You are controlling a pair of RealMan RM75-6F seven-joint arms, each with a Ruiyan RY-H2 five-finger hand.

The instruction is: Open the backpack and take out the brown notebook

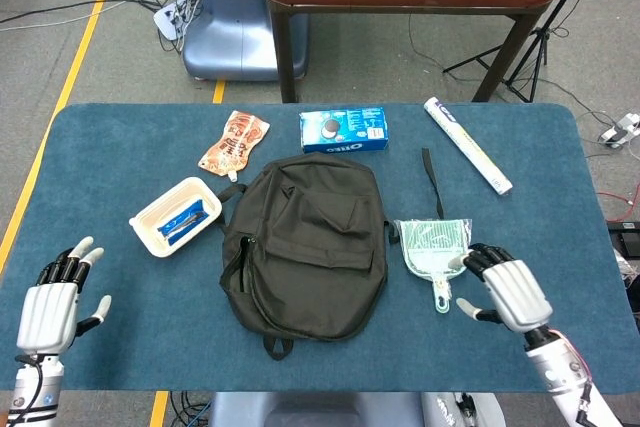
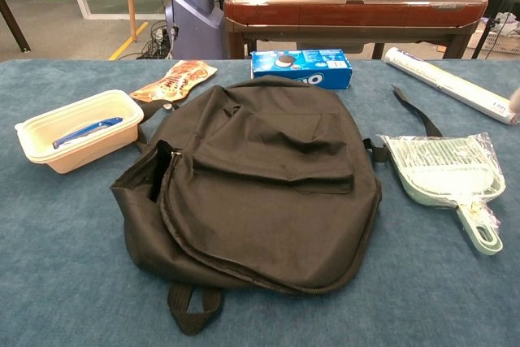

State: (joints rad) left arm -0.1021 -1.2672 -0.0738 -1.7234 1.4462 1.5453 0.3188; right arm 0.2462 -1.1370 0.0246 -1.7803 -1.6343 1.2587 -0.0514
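Observation:
A black backpack (image 1: pixel 305 247) (image 2: pixel 258 180) lies flat in the middle of the blue table, its zipper partly parted at the left side. No brown notebook shows in either view. My left hand (image 1: pixel 48 302) hovers at the table's near left corner, fingers spread, holding nothing. My right hand (image 1: pixel 508 287) is over the near right part of the table, just right of the dustpan, fingers apart and empty. The chest view shows only a sliver at its right edge where that hand is.
A white tray (image 1: pixel 173 216) with a blue item sits left of the backpack. A snack pouch (image 1: pixel 234 141) and an Oreo box (image 1: pixel 344 130) lie behind it. A green dustpan (image 1: pixel 436 243) in plastic and a white roll (image 1: pixel 468 145) lie to the right.

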